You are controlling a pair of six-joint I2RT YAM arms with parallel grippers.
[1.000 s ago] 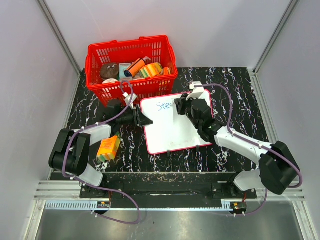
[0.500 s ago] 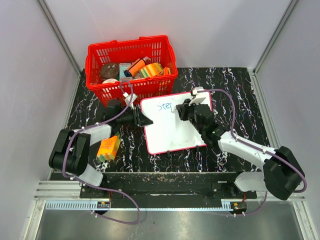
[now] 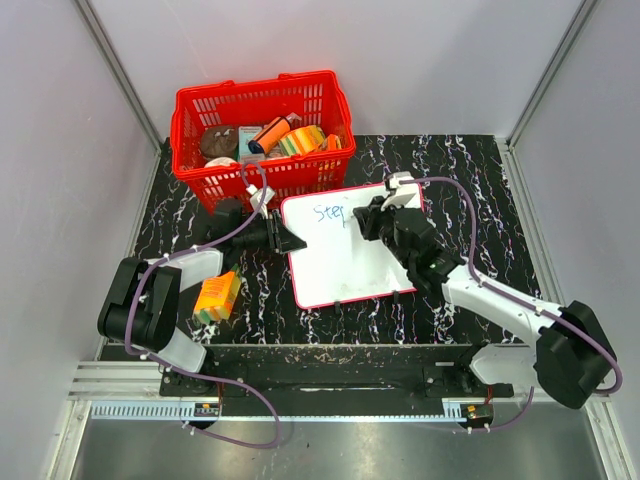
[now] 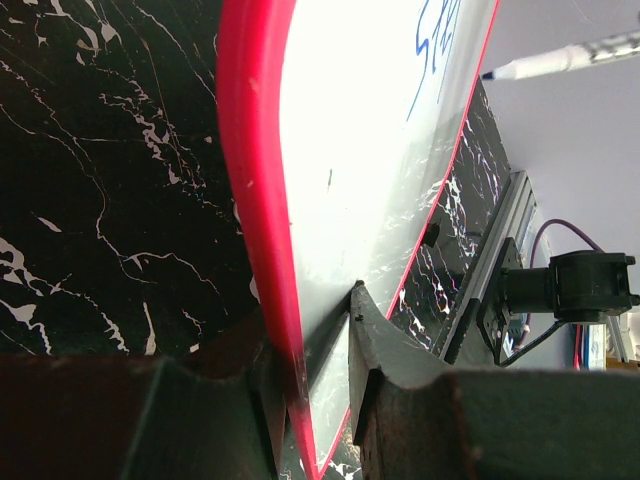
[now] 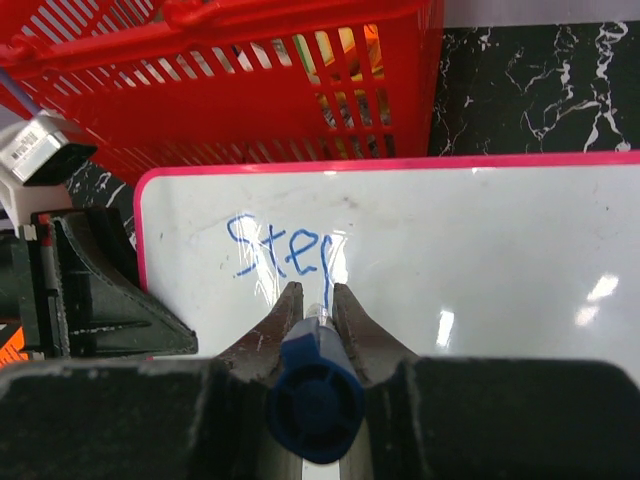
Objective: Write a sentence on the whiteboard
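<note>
The whiteboard (image 3: 345, 268), white with a red frame, stands tilted on the black marbled table in front of the basket. Blue letters "Step" (image 3: 329, 212) stand at its top left; they also show in the right wrist view (image 5: 280, 252) and the left wrist view (image 4: 436, 60). My left gripper (image 3: 289, 241) is shut on the board's left edge (image 4: 262, 230). My right gripper (image 3: 364, 222) is shut on a blue marker (image 5: 314, 396). The marker's tip is just off the board at the foot of the "p" stroke. The marker also shows in the left wrist view (image 4: 572, 59).
A red basket (image 3: 262, 92) with several items stands just behind the board, close to its top edge (image 5: 250, 80). An orange and yellow pack (image 3: 217, 297) lies left of the board near my left arm. Grey walls enclose the table.
My right gripper with the marker has moved a little toward me, and the writing has grown from "Ste" to "Step". My left gripper and the board have not moved.
</note>
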